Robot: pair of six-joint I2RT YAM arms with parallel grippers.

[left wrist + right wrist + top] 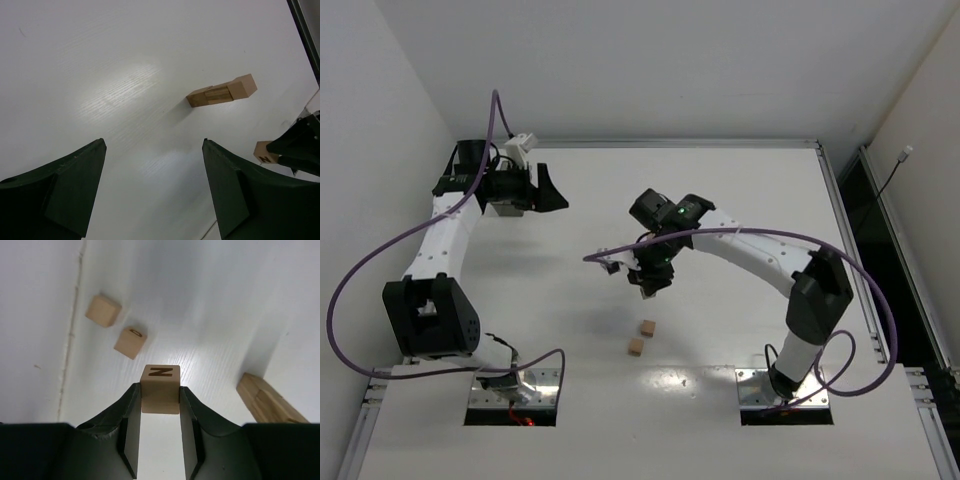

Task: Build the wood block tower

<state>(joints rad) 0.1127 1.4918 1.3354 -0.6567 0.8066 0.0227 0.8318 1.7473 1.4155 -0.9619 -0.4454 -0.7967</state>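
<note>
My right gripper is shut on a tan wood block marked N, held above the white table. In the top view this gripper hangs near the table's middle. Two loose wood blocks lie on the table beyond it; the top view shows them nearer the front. The tower, a slim column of tan blocks, is at the right of the right wrist view and farther off in the left wrist view. My left gripper is open and holds nothing, far back left.
The white table has a raised rim along its back and right sides. The left wrist view catches the right gripper's dark fingers with the N block at its right edge. A purple cable loops off each arm.
</note>
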